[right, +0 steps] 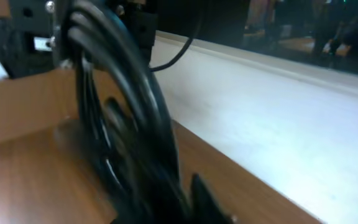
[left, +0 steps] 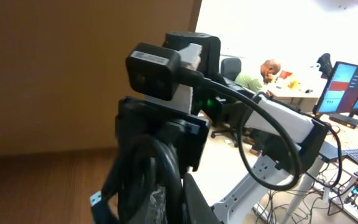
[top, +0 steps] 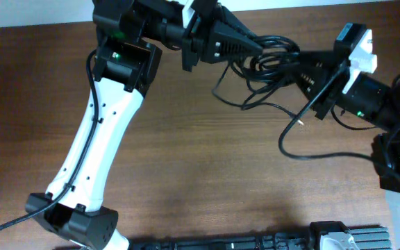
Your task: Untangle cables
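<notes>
The cables [top: 273,62] are a bundle of thin black cords held above the wooden table [top: 207,167] near its far edge, between my two grippers. My left gripper [top: 259,47] reaches in from the left and is shut on the bundle. In the left wrist view the cords [left: 160,177] run between its fingers [left: 188,208], and a blue-tipped plug [left: 96,200] hangs at the left. My right gripper [top: 298,69] comes from the right and is shut on the same bundle. The right wrist view is blurred, with the cords [right: 123,93] arching over the fingers [right: 179,199].
Loose cord ends hang above the table: one toward the left [top: 217,94], and one light-tipped [top: 303,117]. The table's far edge [top: 290,10] is close behind the grippers. A black rack [top: 283,242] lies at the front edge.
</notes>
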### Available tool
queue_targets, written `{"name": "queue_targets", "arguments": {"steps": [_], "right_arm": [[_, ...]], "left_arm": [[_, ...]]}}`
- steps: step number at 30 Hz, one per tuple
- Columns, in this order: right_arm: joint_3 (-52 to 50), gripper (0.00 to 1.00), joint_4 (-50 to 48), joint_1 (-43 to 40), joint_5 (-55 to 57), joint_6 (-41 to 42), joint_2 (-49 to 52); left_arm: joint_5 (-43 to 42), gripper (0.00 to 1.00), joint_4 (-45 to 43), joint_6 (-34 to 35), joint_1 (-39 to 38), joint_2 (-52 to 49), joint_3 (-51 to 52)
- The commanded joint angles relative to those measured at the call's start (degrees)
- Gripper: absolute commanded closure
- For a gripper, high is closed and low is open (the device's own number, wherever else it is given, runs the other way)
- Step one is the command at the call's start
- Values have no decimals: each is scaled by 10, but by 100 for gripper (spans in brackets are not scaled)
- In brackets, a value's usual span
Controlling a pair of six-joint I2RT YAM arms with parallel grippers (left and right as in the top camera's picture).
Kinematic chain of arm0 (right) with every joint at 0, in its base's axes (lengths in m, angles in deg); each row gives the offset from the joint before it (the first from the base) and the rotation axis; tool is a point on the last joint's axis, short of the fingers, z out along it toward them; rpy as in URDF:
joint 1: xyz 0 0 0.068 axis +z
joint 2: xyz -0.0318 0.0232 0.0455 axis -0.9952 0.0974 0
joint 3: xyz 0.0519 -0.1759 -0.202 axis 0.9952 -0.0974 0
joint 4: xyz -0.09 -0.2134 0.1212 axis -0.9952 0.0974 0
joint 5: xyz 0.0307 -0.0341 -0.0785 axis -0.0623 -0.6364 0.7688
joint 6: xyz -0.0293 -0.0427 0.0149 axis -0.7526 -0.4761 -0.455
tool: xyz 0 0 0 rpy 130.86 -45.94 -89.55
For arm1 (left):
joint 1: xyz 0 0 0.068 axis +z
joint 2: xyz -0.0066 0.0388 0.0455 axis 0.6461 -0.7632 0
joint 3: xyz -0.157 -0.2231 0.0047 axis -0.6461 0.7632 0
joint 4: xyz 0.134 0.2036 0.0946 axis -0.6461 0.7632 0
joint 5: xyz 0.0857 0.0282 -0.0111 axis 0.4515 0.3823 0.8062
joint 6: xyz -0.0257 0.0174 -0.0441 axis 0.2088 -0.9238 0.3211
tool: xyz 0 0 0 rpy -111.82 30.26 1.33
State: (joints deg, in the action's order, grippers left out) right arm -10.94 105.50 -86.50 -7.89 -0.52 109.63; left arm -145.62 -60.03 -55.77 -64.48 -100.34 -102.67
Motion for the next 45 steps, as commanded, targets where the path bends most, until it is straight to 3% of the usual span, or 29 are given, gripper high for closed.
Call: {"name": "queue_targets", "arguments": {"steps": [1, 3, 5, 18, 25, 31, 37, 45], "right_arm": [[2, 96, 5, -2, 8, 9, -1], [2, 96, 15, -3, 31, 15, -1], [2, 96, 24, -3, 90, 55, -1], [2, 96, 9, -2, 177, 132, -1], [2, 96, 9, -2, 252, 190, -2], [2, 96, 9, -2, 223, 189, -2], [2, 96, 16, -2, 214, 189, -2], [2, 96, 13, -2, 180, 187, -2]], "left_arm": [[3, 84, -3, -8, 2, 19, -13], [13, 30, -3, -8, 12, 19, -13], [12, 1, -2, -7, 28, 20, -13], [44, 1, 187, -53, 49, 19, -13], [157, 1, 358, -95, 49, 19, -13], [164, 1, 355, -94, 28, 19, -13], [231, 2, 355, -94, -32, 19, -13], [271, 2, 356, -94, -38, 19, -13]]}}
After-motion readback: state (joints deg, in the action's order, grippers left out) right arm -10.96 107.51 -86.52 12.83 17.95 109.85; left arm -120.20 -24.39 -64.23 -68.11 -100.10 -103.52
